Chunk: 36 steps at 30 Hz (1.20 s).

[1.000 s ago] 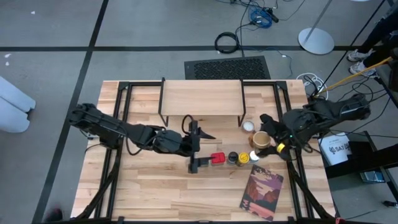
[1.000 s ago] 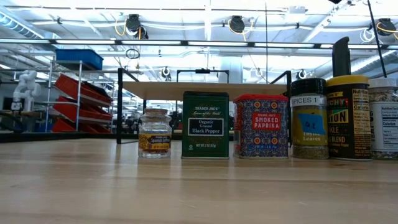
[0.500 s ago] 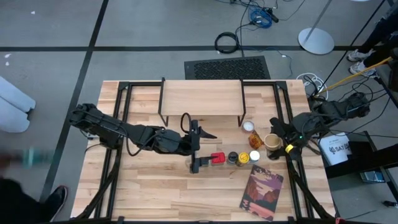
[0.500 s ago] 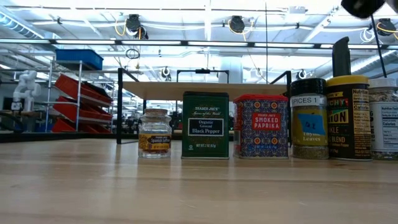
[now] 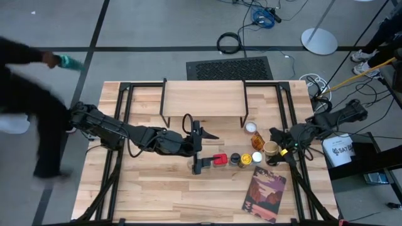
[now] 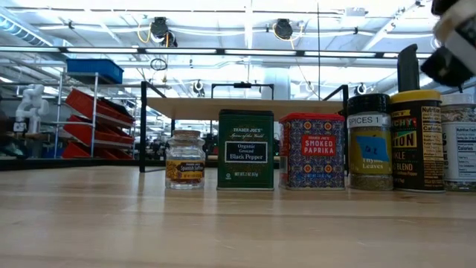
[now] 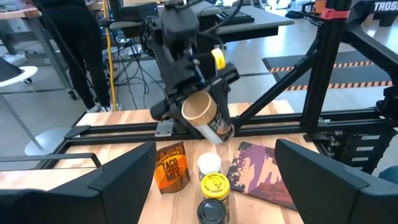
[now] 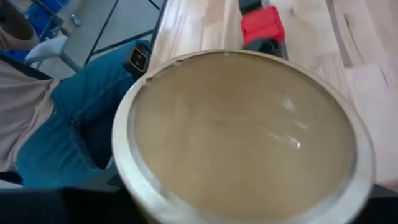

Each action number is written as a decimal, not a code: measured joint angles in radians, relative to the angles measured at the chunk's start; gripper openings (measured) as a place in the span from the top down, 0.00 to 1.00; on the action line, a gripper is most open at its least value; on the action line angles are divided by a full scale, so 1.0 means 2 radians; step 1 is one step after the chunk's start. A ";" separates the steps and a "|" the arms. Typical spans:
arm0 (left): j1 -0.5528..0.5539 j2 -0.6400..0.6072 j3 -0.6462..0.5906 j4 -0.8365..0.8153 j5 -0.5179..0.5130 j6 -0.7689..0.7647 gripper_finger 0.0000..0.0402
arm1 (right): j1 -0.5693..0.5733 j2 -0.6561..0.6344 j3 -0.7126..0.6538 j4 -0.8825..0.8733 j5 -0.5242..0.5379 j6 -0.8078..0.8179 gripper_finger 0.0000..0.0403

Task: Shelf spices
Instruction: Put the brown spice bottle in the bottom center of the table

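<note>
Right gripper [image 5: 276, 149] at the table's right edge, clamped on a tan-topped jar [image 5: 271, 149]; jar lifted clear of the table [image 5: 157, 188] and tilted, tan top turned toward the left arm. From the left wrist view, jar [image 7: 202, 113] held between the right gripper's [image 7: 208, 115] fingers, round top facing the camera, clear body slanting down behind it. From the right wrist view, tan top [image 8: 242, 134] filling most of the frame, directly ahead of the fingers.

Left gripper [image 5: 198, 150] high over the table's middle, in front of the shelf [image 5: 204, 98]. Fingers apart, nothing between them. One finger [image 5: 200, 165] above the red tin [image 5: 219, 159], not touching it.

Remaining spices on the table right of the red tin: black-capped jar [image 5: 235, 159], yellow-capped jar [image 5: 245, 160], white-capped jar [image 5: 256, 157] in a row. Orange taco mix pouch and a white-topped jar [image 5: 250, 127] behind them, near the shelf's right leg. Held jar just right of this group.

Shelf top bare. Book [image 5: 264, 193] flat near the table's front right. Person [image 5: 28, 107] beside the table's left side.

Low view: small jar [image 6: 184, 158], green tin [image 6: 245, 149], paprika tin [image 6: 312, 150] standing upright in a line.
</note>
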 joint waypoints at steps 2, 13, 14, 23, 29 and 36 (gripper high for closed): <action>0.000 0.000 0.000 0.000 -0.001 0.000 0.16 | 0.000 -0.019 -0.017 0.005 0.000 0.006 0.33; 0.001 0.000 0.000 0.011 -0.003 0.001 0.16 | 0.000 -0.075 -0.050 0.002 -0.001 0.028 0.34; 0.002 0.000 0.000 0.011 -0.003 0.001 0.16 | 0.000 -0.075 -0.050 0.001 -0.001 0.026 0.34; 0.007 0.000 0.000 0.007 -0.003 0.002 0.16 | 0.000 -0.074 -0.050 0.002 -0.001 0.018 0.34; 0.007 0.000 0.000 0.003 -0.003 0.004 0.16 | 0.000 -0.073 -0.050 0.009 0.013 0.023 0.33; 0.007 0.000 0.000 -0.012 -0.003 0.016 0.16 | 0.000 -0.052 -0.058 0.007 0.016 0.023 0.34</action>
